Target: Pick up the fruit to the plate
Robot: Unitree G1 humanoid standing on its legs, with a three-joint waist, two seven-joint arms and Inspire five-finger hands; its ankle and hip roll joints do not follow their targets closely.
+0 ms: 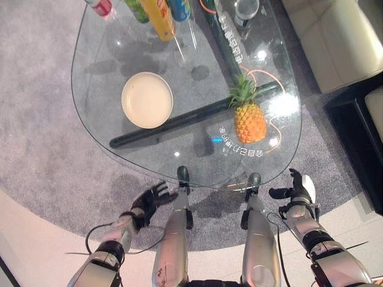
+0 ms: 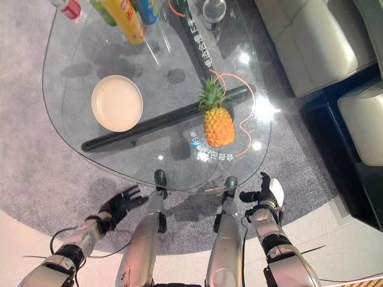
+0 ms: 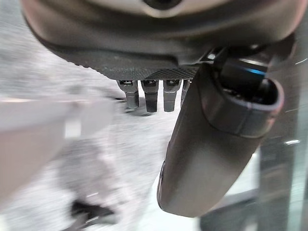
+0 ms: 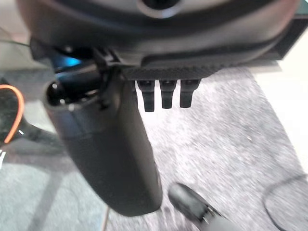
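Still apart: pineapple on the glass, both hands below the table's near edge

Partly cut off at the far edge of the glass table (image 1: 96, 113) stand several bottles and cans (image 1: 158, 15); their tops run out of view, so their full shapes cannot be made out. Near the table's right edge the pineapple (image 1: 249, 121) lies on its side on the glass, orange and knobbly with a spiky green crown. The plate (image 1: 147, 100), round, smooth and cream-coloured, sits toward the left edge, well apart from the fruit. A dark bar (image 1: 179, 122) shows through the clear top, running under the glass between plate and pineapple. White lettering lies on the glass just before the fruit. Grey carpet (image 1: 36, 131) with a fine speckled pile lies beneath.

The left hand (image 1: 149, 200) hangs off the near edge over the carpet, fingers spread loosely, holding nothing. The right hand (image 1: 299, 188) hangs off the near right corner, fingers straight, thumb out, likewise empty.
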